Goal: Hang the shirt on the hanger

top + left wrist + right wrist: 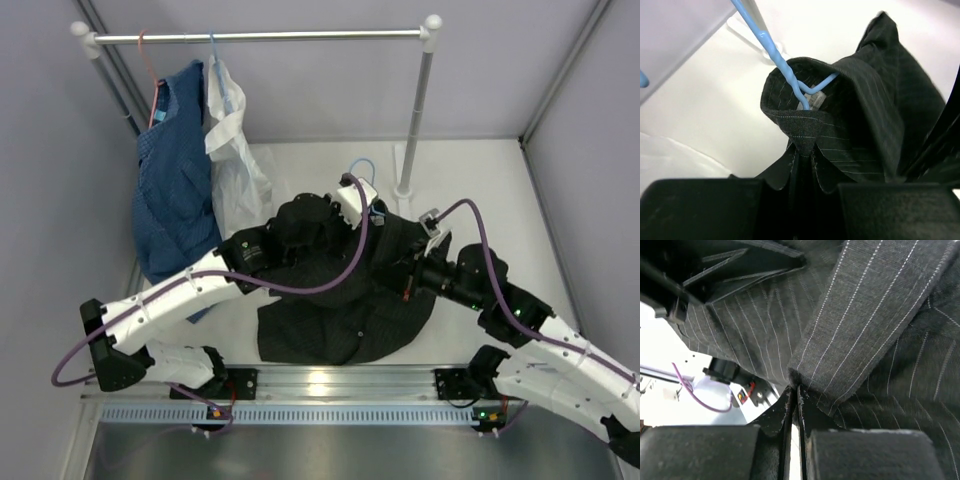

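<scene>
The black pinstriped shirt [340, 310] hangs bunched over the white table between my two arms. The light-blue wire hanger [772, 52] has its twisted neck inside the collar [805, 120]; its hook [360, 165] pokes out behind the shirt. My left gripper [804, 150] is shut on the front of the collar. My right gripper [794, 390] is shut on a fold of the shirt's fabric [865, 320], at the shirt's right side [408, 268].
A clothes rail [260, 36] stands at the back. A blue patterned garment [172, 190] on an orange-red hanger and a see-through white item [232, 150] on a light-blue hanger hang at its left end. The rail's right post [415, 110] stands just behind the shirt.
</scene>
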{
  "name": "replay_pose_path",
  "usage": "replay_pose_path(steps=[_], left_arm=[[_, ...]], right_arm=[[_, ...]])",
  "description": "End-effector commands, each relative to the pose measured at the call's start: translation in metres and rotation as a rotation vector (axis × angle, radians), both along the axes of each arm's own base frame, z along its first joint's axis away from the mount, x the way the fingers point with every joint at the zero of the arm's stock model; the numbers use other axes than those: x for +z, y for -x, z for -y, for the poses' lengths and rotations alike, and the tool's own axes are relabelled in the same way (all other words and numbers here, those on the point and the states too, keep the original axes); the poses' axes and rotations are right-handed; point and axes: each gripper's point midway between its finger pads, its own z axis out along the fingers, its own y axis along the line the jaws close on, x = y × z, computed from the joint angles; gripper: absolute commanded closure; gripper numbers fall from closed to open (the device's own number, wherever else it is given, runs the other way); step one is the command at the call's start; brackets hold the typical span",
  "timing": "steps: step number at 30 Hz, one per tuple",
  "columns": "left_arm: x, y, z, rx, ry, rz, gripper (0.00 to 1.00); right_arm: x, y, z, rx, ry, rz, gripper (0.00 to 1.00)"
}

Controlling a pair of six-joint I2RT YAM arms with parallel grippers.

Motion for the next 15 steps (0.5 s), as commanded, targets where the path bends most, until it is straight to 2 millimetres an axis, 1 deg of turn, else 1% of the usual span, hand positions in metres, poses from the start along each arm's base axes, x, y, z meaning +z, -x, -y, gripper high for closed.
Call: replay_pose_path(steps=[1, 2, 3, 4, 5, 6, 7, 8, 9, 10, 11, 12, 13, 14, 15], left_arm=[[0.058, 0.0, 0.018, 0.036, 0.253, -0.051, 1.0], [0.064, 0.0, 0.023, 0.023, 0.271, -0.051, 1.0], [0.073, 0.005, 0.029, -0.015, 0.304, -0.062, 1.0], [0.083, 0.007, 0.031, -0.033, 0.342, -0.049, 1.0], [0.088, 0.011, 0.032, -0.054, 0.358, -0.047, 1.0], [0.087, 0.019, 0.036, -0.121, 0.346, -0.035, 1.0], [0.095, 0.026, 0.033, -0.158, 0.357, -0.006, 1.0], [0.095, 0.029, 0.031, -0.18, 0.346, 0.014, 1.0], [0.082, 0.03, 0.027, -0.193, 0.302, 0.037, 1.0], [0.078, 0.03, 0.022, -0.196, 0.275, 0.064, 1.0], [0.081, 0.032, 0.012, -0.187, 0.271, 0.093, 1.0], [0.078, 0.031, 0.007, -0.183, 0.247, 0.123, 1.0], [0.066, 0.031, 0.002, -0.184, 0.221, 0.123, 1.0], [0.064, 0.033, 0.0, -0.199, 0.216, 0.132, 1.0], [0.069, 0.039, -0.006, -0.216, 0.224, 0.153, 1.0]], right_arm=[[0.031, -0.001, -0.02, -0.054, -0.138, 0.089, 1.0], [0.028, 0.0, -0.023, -0.055, -0.133, 0.092, 1.0], [0.021, -0.004, -0.023, -0.089, -0.119, 0.091, 1.0], [0.018, -0.003, -0.028, -0.084, -0.114, 0.087, 1.0], [0.014, -0.005, -0.027, -0.101, -0.109, 0.084, 1.0], [0.015, -0.007, -0.024, -0.119, -0.116, 0.087, 0.98], [0.015, -0.008, -0.019, -0.141, -0.114, 0.085, 0.91], [0.02, -0.012, -0.011, -0.185, -0.119, 0.098, 0.85], [0.034, -0.009, 0.0, -0.197, -0.141, 0.133, 0.69], [0.039, -0.007, 0.008, -0.207, -0.139, 0.15, 0.62], [0.046, -0.004, 0.018, -0.217, -0.118, 0.156, 0.56], [0.057, 0.002, 0.03, -0.212, -0.109, 0.196, 0.54], [0.06, 0.006, 0.037, -0.207, -0.082, 0.206, 0.51], [0.081, 0.012, 0.048, -0.209, -0.09, 0.229, 0.48], [0.07, 0.019, 0.06, -0.196, -0.007, 0.22, 0.43]])
